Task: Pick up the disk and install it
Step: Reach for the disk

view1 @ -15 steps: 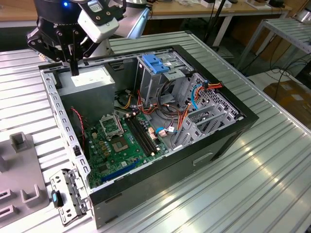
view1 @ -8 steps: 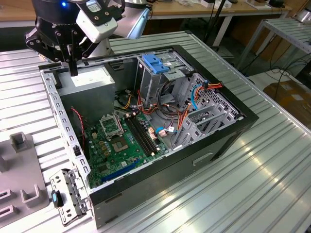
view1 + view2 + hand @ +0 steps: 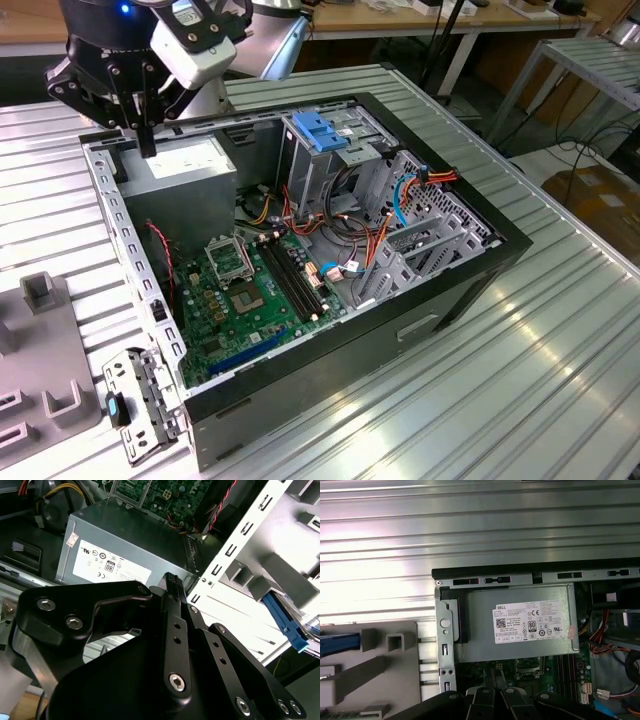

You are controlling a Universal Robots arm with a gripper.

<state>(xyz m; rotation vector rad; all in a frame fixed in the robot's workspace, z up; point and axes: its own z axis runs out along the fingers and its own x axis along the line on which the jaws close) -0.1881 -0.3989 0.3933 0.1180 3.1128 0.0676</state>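
Overhead, gripper (image 3: 147, 148) above power supply (image 3: 188, 162)

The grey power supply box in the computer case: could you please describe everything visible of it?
The power supply box is a rectangular grey sheet-metal unit with a white printed sticker on its upward face. It lies flat in a corner of the open computer case, against its slotted wall, beside the green motherboard. Coloured wires lie by one side. The gripper hangs over it; contact cannot be told.
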